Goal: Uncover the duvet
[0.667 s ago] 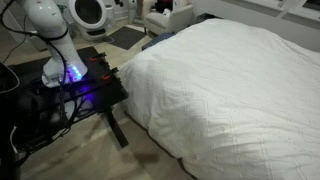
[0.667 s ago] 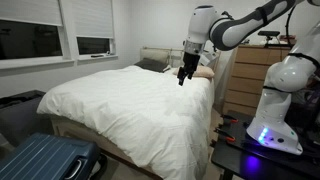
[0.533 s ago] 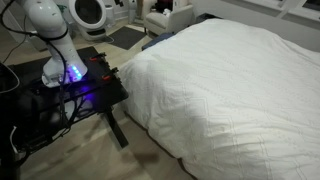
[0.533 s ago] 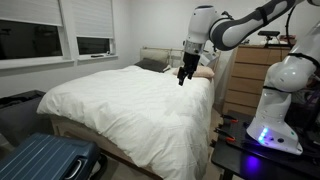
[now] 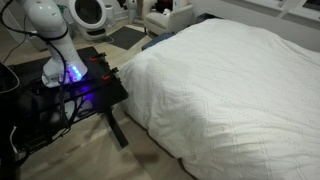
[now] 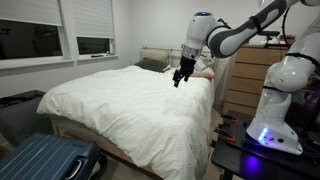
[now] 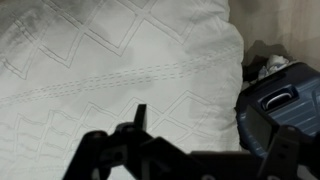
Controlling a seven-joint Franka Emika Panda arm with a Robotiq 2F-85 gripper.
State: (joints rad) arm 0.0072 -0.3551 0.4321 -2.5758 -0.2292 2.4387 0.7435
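Observation:
The duvet (image 6: 130,105) is a big puffy white quilted cover spread flat over the whole bed; it also fills an exterior view (image 5: 230,90). In the wrist view its zigzag stitching (image 7: 110,60) lies right below the camera. My gripper (image 6: 179,78) hangs high above the duvet near the foot of the bed, fingers pointing down. In the wrist view the gripper (image 7: 212,135) stands open, one dark finger (image 7: 140,115) over the cloth, with nothing between the jaws.
A blue suitcase (image 6: 45,160) stands at the foot corner of the bed and shows in the wrist view (image 7: 285,100). A wooden dresser (image 6: 245,80) is beside the bed. Pillows (image 6: 155,64) lie at the headboard. My base (image 5: 60,60) sits on a black stand (image 5: 85,95).
The arm has shifted a little, and the gripper has moved slightly sideways and lower over the duvet. The duvet has not moved.

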